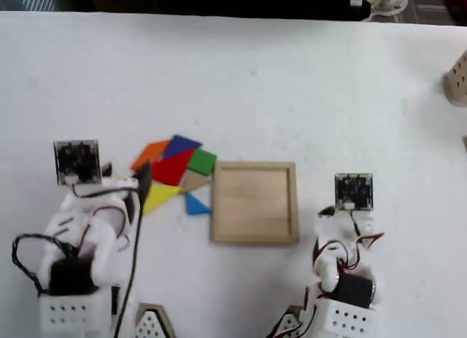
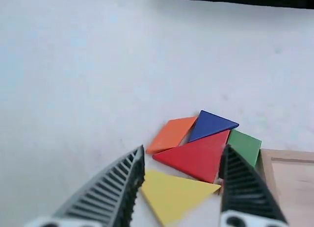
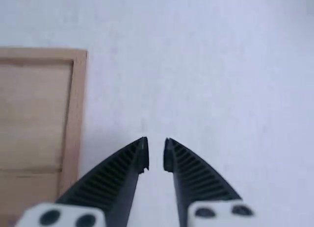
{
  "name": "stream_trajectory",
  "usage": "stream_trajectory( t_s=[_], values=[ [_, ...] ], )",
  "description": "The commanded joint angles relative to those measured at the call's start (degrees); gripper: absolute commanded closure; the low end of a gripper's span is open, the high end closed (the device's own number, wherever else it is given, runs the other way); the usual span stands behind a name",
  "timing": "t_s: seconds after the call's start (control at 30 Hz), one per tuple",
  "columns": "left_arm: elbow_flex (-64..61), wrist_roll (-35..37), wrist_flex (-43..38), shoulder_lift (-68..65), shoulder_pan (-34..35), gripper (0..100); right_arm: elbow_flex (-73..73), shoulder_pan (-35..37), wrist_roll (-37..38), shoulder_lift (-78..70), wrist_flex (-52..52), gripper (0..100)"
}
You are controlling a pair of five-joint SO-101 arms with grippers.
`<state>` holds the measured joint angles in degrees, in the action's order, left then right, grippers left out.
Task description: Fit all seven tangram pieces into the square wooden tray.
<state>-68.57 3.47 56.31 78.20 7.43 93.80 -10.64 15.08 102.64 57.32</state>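
White table (image 1: 292, 82) all round, and the square wooden tray (image 1: 254, 165) sits empty with all seven tangram pieces (image 1: 175, 170) bunched just beside it, so I reckon loading hasn't started. Left arm (image 1: 87, 228) leans over the pile, jaws spread wide above the yellow triangle (image 2: 174, 195), looks lined up for a pick. Right arm (image 1: 339, 269) is tucked back on the tray's other side, jaws nearly closed over bare table.
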Motion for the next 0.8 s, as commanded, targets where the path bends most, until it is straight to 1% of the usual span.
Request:
stream_trajectory(
  t_s=[0.0, 0.07, 0.17, 0.27, 0.33, 0.47, 0.63, 0.77],
  values=[
    [7.6, 4.4, -1.9, -11.6, -0.7, 75, -3.0, 2.7, -4.5, 0.3, -6.4, 88.3],
    [7.6, 6.3, -3.1, -16.0, -1.0, 75, -4.4, 5.5, -4.5, 0.2, -6.9, 88.3],
    [5.3, 8.4, -9.0, -21.8, -0.9, 75, -8.8, 9.5, -4.7, -2.2, -5.7, 88.3],
    [2.5, 8.3, -15.3, -26.5, -0.7, 75, -12.8, 14.2, -8.1, -10.9, -6.3, 88.3],
    [1.8, 8.3, -17.4, -28.5, -0.7, 75, -15.6, 17.2, -9.0, -19.5, -8.3, 88.3],
    [2.1, 8.2, -18.9, -30.6, -0.7, 75, -21.5, 20.9, -9.1, -36.7, -12.3, 88.3],
    [1.7, 8.2, -19.1, -31.1, -0.7, 74, -27.1, 26.9, -9.1, -53.7, -17.5, 88.2],
    [1.5, 8.2, -18.9, -31.2, -0.7, 74, -27.3, 28.3, -9.1, -64.1, -23.6, 88.2]
  ],
)
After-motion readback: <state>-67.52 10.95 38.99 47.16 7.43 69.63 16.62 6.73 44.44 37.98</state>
